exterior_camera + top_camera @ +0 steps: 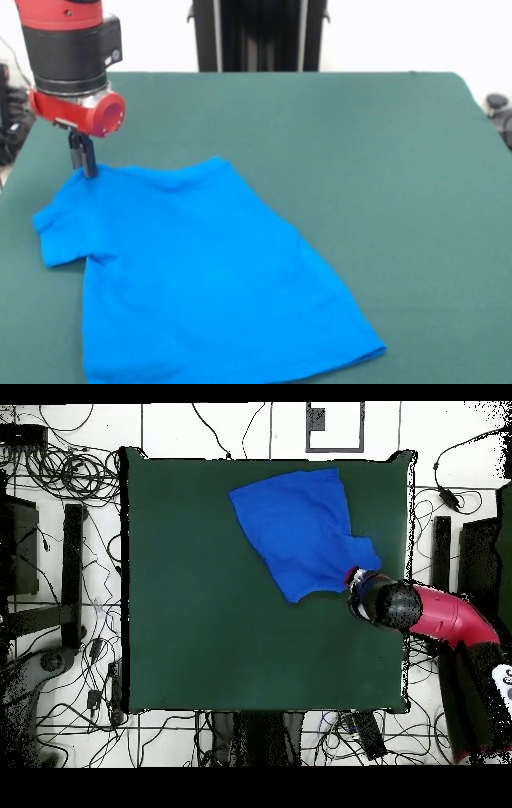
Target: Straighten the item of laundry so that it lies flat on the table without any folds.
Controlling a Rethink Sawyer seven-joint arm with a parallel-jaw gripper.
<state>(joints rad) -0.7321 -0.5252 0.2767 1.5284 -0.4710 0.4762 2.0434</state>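
I can read no brand, label or writing anywhere; the shirt is plain and the arm's red and black housing shows no legible mark.

In the front view, the gripper (83, 162) comes down at the upper left of the frame, beneath the red collar of the arm (70, 56). Its dark fingers (88, 164) stand close together, and their tips meet the cloth right at the shirt's upper left edge, by the shoulder. They pinch fabric between them, and the tips are small and dark against the blue.

The blue T-shirt (208, 280) lies on the green desk (384, 160) in the lower left and centre of the frame. One short sleeve (60, 232) juts out to the left, just below the fingers. The body spreads down and to the right, mostly flat with faint ripples, and its hem (320, 364) runs along the lower edge of the frame, partly cut off at the bottom.

To the right of the shirt, the desk is bare green felt up to its right edge, and a broad strip lies open above the shirt as well.

In the overhead view, the shirt (300, 534) sits in the upper right part of the desk (200, 634), close to the top edge, with the arm (420, 609) reaching in from the right edge.
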